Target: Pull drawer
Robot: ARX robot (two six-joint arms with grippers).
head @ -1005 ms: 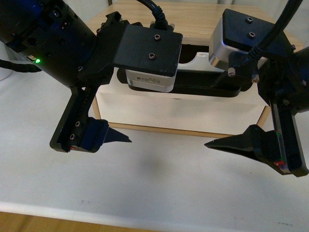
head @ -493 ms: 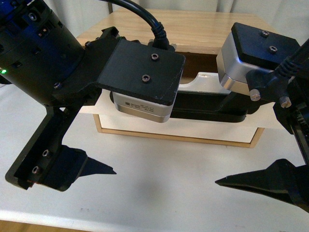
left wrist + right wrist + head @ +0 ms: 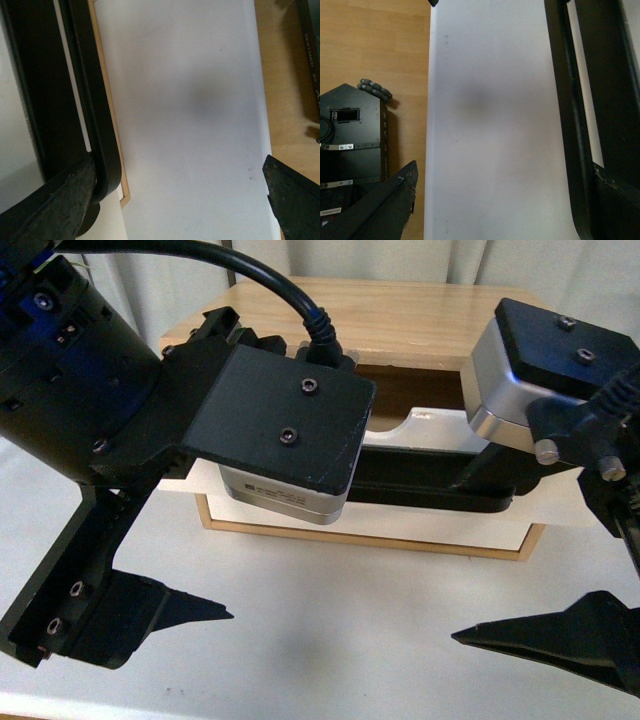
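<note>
The drawer [image 3: 430, 524] is seen at the middle of the front view. Its white front faces the robot, and the wood-edged frame below it is just above the white table [image 3: 330, 640]. It is set under the wooden top of a cabinet [image 3: 400, 310]. A dark gap is seen between that top and the notch [image 3: 392, 422] in the drawer's upper edge. The black handle [image 3: 430, 492] runs across the front, and its left end is hidden behind the left wrist.

The left gripper [image 3: 178, 170] is spread wide, and nothing is clamped. In the left wrist view one finger [image 3: 55, 200] is pressed against the end of the handle, on the bar's drawer side. The other finger [image 3: 295, 195] is held well apart over the table edge.

The right gripper [image 3: 505, 175] is likewise spread wide, with nothing pinched. In the right wrist view one finger [image 3: 615, 200] is placed just beside the bar, on its drawer side. The other [image 3: 375, 210] is held far off, over the wooden floor [image 3: 370, 40]. A black box [image 3: 355, 140] is seen on that floor, beside the table.
</note>
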